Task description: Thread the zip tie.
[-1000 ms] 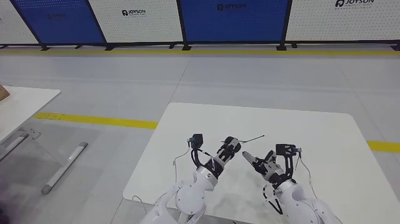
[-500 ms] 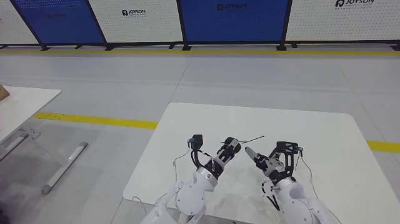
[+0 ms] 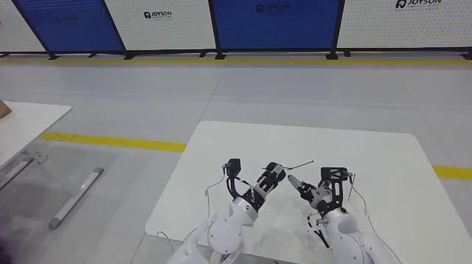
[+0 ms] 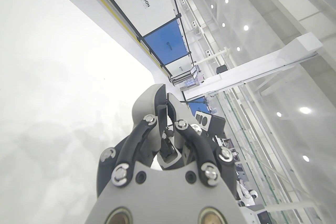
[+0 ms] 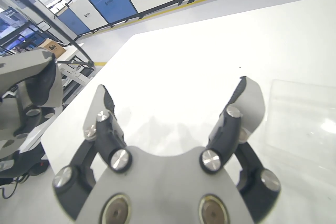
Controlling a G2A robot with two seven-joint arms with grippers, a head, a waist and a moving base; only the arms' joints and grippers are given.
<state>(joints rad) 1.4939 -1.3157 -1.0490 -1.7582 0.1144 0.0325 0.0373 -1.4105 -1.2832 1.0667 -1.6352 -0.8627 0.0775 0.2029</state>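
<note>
Right pincer (image 5: pixel 173 83), wide open and empty, edged in toward left pincer (image 4: pixel 166 95), which stayed clamped on zip tie (image 3: pixel 299 165), tail out above the surface (image 3: pixel 383 153). Likely lining up on the tail; nothing threaded yet.

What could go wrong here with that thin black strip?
1. The left gripper pinches the zip tie, whose free end sticks out unsupported and might sway or twist.
2. The open right gripper sits close beside it and could knock the tie aside instead of catching it.
</note>
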